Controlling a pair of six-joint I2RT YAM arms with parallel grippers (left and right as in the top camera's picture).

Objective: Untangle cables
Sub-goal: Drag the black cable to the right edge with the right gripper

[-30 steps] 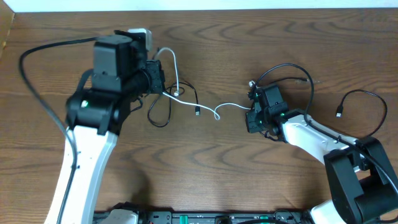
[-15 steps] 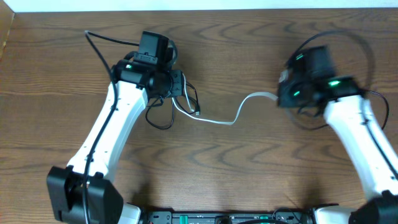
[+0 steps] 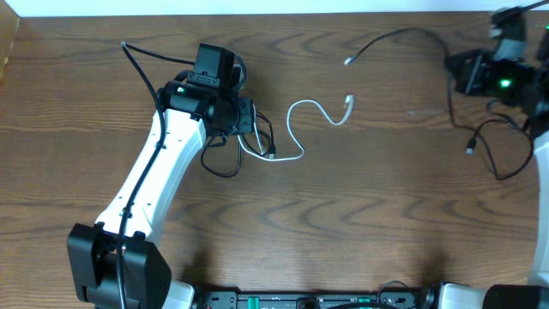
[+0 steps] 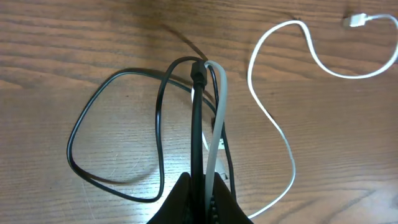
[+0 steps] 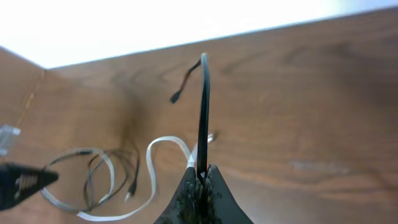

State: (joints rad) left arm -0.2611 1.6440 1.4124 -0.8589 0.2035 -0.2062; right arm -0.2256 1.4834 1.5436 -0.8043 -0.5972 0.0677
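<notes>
My left gripper is shut on both thin cords at once, the black cord and the white cord. In the left wrist view they run side by side out of the jaws. The black cord lies in loops on the wood. The white cord curls away right to a free plug. My right gripper is at the far right edge, shut on another thin black cable, whose plug end hangs free.
A further stretch of black cable with a plug loops near the right arm. A thicker black wire trails from the left arm. The table's far edge runs along the top. The white cord also shows in the right wrist view.
My right gripper has swung to the far right with the black cable. The white cord's end, stretched towards it before, now lies loose in a curl. The left arm has come down.
</notes>
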